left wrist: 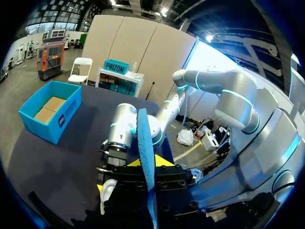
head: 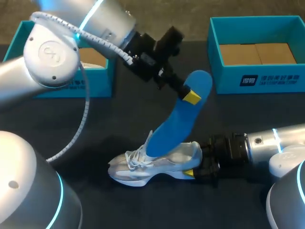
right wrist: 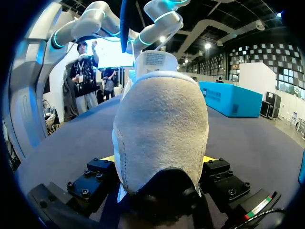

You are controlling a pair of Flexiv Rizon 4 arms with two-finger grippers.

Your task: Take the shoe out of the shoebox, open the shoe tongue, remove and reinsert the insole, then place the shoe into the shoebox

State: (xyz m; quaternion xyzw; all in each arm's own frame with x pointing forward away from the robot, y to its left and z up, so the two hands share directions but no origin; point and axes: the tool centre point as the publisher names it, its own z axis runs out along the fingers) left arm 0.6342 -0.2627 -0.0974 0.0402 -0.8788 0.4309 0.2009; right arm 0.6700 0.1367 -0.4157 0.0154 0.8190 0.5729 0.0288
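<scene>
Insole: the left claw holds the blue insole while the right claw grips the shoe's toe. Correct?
No. The right claw grips the shoe by its heel, not its toe; the right wrist view shows it. The left claw does hold the blue insole.

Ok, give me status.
Left jaws shut on blue insole, its lower end above the shoe. Right jaws shut on shoe's heel. Nothing in the way.
</scene>
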